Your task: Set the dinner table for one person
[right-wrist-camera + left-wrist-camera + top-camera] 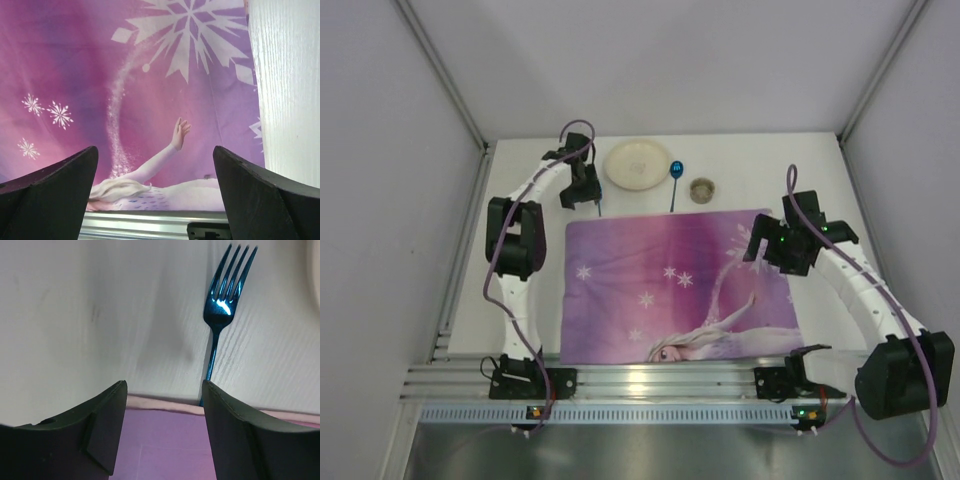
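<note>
dinner table [770, 175] is the wide white top filling the cell, and a purple-pink snowflake placemat [660, 290] lies flat on its near middle, the long near edge beside the metal rail. beyond the placemat's far edge sit a pale round plate [637, 163], a blue spoon [674, 186] and a small cup [702, 189], in a row, each apart from the next. left gripper [165, 390] hangs over the placemat's far left corner with its jaws spread and nothing between them. a blue fork [220, 315] lies on the bare white surface just past it, tines pointing away, handle end reaching the placemat's edge. right gripper [155, 155] hovers above the placemat's right side near the printed girl, jaws wide apart and empty.
</note>
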You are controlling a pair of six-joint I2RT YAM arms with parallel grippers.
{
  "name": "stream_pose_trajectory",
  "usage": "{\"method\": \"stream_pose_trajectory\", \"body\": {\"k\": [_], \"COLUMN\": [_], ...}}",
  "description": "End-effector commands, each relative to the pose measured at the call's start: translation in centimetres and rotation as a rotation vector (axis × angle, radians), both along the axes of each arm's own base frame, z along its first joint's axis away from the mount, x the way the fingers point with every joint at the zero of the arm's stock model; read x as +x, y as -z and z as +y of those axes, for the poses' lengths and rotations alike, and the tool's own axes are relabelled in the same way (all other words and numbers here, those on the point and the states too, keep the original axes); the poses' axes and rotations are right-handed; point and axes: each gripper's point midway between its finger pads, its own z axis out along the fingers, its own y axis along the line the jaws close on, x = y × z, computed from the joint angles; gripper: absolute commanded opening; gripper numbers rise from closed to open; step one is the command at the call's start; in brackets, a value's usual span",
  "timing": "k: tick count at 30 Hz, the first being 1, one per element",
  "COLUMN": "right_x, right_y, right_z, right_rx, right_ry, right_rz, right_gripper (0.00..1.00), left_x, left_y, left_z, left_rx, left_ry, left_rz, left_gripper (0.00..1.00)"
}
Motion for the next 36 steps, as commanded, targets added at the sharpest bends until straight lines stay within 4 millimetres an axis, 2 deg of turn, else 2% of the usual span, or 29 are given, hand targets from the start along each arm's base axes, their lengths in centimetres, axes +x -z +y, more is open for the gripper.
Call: {"method": "stream_pose_trajectory", "body": {"k": [1,6,11,14,17,19,20,21,22,23,24,26,30,31,34,36], "right_x": [-1.3,-1.4,-0.9,-0.3,0.1,0.3,0.2,0.2,0.2,0.2,0.2,0.0,-0.2,-0.2,-0.3,-0.3], "right_y": [-0.4,-0.1,0.0,-0.4,-0.7,-0.8,-0.7,-0.6,-0.5,-0.6,-0.6,-0.6,-0.5,-0.5,-0.7,-0.7], "right_z": [0.0,-0.1,-0.1,-0.1,0.0,0.1,0.2,0.1,0.2,0.2,0.2,0.1,0.0,0.0,0.1,0.2], "right_rx": [-0.004,-0.01,-0.022,-0.024,-0.024,-0.021,-0.018,-0.018,-0.016,-0.016,-0.015,-0.019,-0.017,-0.017,-0.011,-0.007], "right_ry": [-0.024,-0.026,-0.04,-0.044,-0.045,-0.047,-0.048,-0.044,-0.043,-0.045,-0.042,-0.04,-0.032,-0.029,-0.028,-0.03], "right_rz": [-0.004,0.012,0.022,0.018,0.012,0.011,0.014,0.018,0.021,0.02,0.017,0.018,0.018,0.02,0.017,0.014], "right_gripper": [0.98,0.98,0.98,0.98,0.98,0.98,0.98,0.98,0.97,0.97,0.97,0.97,0.98,0.97,0.97,0.97], "left_x": [0.7,0.3,-0.3,-0.4,0.4,1.0,1.1,1.3,1.4,1.3,1.4,1.3,0.7,0.6,0.7,1.1], "left_y": [-1.2,0.8,2.0,1.4,0.0,-0.2,0.9,0.8,1.4,2.9,3.2,4.2,6.6,7.0,7.2,6.5], "left_z": [-2.2,-3.6,-3.3,-3.2,-3.4,-3.5,-3.5,-3.6,-3.6,-3.8,-3.8,-3.7,-3.1,-3.0,-2.7,-2.0], "left_rx": [-0.018,-0.01,0.018,0.016,0.002,0.005,0.013,0.017,0.021,0.028,0.055,0.085,0.108,0.107,0.107,0.108], "left_ry": [0.042,0.058,0.05,0.035,0.036,0.044,0.048,0.056,0.066,0.081,0.1,0.11,0.104,0.106,0.105,0.092], "left_rz": [-0.018,0.017,0.042,0.03,-0.03,-0.048,-0.025,-0.019,-0.004,0.028,0.042,0.071,0.129,0.141,0.144,0.132], "left_gripper": [0.66,0.65,0.65,0.64,0.64,0.64,0.63,0.63,0.63,0.62,0.61,0.55,0.35,0.24,0.0,0.0]}}
